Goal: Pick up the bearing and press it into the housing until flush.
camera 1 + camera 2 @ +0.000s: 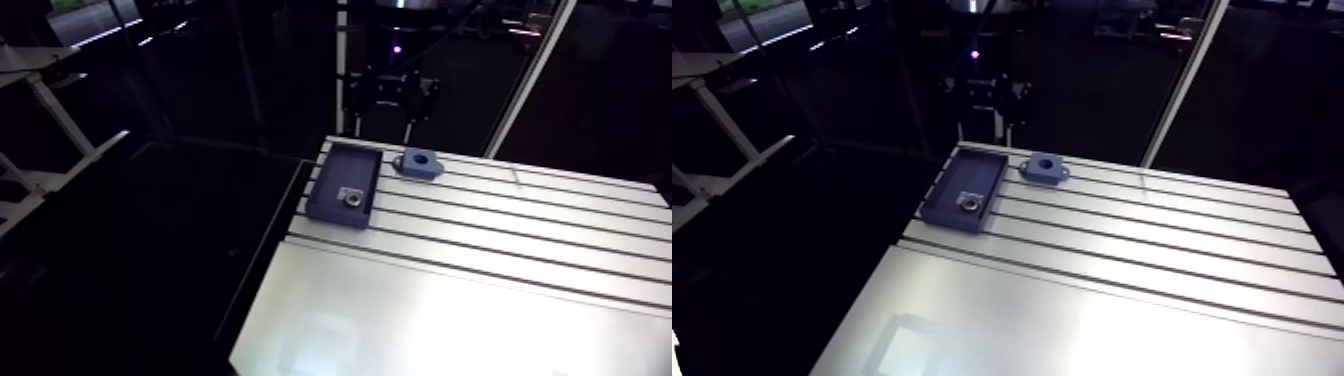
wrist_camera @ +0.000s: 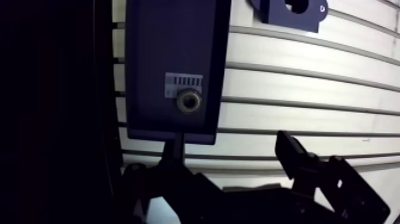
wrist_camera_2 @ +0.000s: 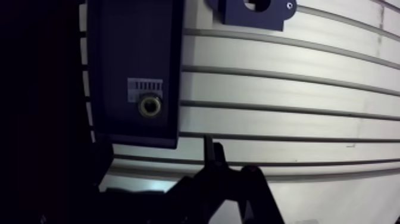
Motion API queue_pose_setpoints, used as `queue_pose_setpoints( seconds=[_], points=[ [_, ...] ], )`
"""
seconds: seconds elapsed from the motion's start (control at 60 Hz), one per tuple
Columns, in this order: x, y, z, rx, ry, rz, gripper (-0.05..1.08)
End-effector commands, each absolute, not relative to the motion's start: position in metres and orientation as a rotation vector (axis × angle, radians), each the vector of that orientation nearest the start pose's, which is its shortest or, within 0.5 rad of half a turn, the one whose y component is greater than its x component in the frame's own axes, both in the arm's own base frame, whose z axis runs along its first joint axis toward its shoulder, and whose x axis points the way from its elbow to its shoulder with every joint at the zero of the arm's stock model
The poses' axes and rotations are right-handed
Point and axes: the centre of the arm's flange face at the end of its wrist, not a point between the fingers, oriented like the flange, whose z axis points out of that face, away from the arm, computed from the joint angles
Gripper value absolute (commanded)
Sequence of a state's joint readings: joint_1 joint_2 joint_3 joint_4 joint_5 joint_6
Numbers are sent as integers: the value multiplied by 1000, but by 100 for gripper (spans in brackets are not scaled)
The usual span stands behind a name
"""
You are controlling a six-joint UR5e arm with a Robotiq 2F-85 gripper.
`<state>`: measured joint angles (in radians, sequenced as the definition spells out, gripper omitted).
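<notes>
My gripper (image 2: 229, 144) is released; I should centre it over the bearing (image 2: 189, 101) in the tray (image 2: 161, 42) before descending.

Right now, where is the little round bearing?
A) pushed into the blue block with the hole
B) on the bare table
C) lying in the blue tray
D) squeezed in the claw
C: the bearing lies on the floor of the blue tray, while the open claw holds nothing and the hole in the blue block is empty.
</notes>
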<state>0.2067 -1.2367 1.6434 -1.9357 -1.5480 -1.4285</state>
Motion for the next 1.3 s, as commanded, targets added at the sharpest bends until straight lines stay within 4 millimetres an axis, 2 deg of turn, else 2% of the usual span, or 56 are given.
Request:
queue_pose_setpoints(
  seconds=[0.017, 0.333, 1.3],
  points=[
    [-560, -268, 284, -95, 3074, -2, 30],
    [-560, -294, 259, -138, 3043, 17, 38],
    [-559, -296, 217, -127, 3018, 32, 44]
  ],
)
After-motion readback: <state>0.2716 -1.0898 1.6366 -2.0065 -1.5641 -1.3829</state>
